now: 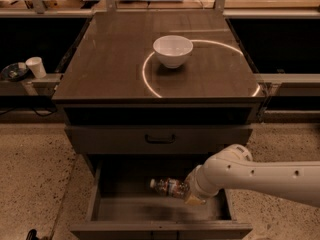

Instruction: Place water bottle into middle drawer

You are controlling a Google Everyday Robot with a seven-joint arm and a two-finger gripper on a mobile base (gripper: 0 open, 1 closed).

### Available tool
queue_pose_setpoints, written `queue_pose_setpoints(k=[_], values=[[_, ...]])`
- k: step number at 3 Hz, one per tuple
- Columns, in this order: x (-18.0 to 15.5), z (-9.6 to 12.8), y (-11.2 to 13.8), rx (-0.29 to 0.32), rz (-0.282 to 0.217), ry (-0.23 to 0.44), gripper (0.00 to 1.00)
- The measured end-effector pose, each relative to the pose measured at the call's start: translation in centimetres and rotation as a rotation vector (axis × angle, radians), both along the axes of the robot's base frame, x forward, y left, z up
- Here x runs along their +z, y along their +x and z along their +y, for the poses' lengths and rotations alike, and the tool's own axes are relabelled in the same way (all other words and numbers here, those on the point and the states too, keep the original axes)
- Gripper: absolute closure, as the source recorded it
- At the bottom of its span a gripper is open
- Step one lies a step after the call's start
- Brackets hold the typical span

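The middle drawer (pixel 94 200) stands pulled out from the cabinet, its grey tray open to view below the upper drawer front (pixel 110 136), which is closed and carries a dark handle (pixel 160 140). The white arm (pixel 260 176) enters from the right edge of the view and reaches down and to the left into the open drawer. The end effector (pixel 192 195) sits inside the drawer opening, right of centre, and is closed on the base end of the water bottle (pixel 167 186). The water bottle lies roughly horizontal within the drawer opening, with its white cap pointing left and its base end inside the end effector. Whether the bottle touches the drawer floor cannot be determined. The cabinet's top surface (pixel 115 59) carries a white bowl (pixel 172 50), upright and near the centre. A bright curved line of light (pixel 146 76) runs across the surface around the bowl. A white cup (pixel 36 66) stands on a ledge to the left of the cabinet, well apart from the drawer. The floor (pixel 30 174) around the cabinet is speckled
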State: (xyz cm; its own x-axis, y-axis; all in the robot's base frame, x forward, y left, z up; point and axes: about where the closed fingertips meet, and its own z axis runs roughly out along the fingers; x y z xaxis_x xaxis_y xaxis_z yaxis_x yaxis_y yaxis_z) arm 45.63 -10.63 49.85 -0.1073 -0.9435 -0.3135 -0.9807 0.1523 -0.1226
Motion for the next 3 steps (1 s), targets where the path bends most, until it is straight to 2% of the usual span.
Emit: queue_pose_setpoints(k=[1,2,3], values=[[-7.3,-2.9,-1.2,-0.018,0.046,-0.084,1.00],[-11.4,-3.9,-0.7,-0.028,0.042,-0.096,0.82],[-12.1,-4.2,-0.8,-0.020,0.039,-0.103,0.57]])
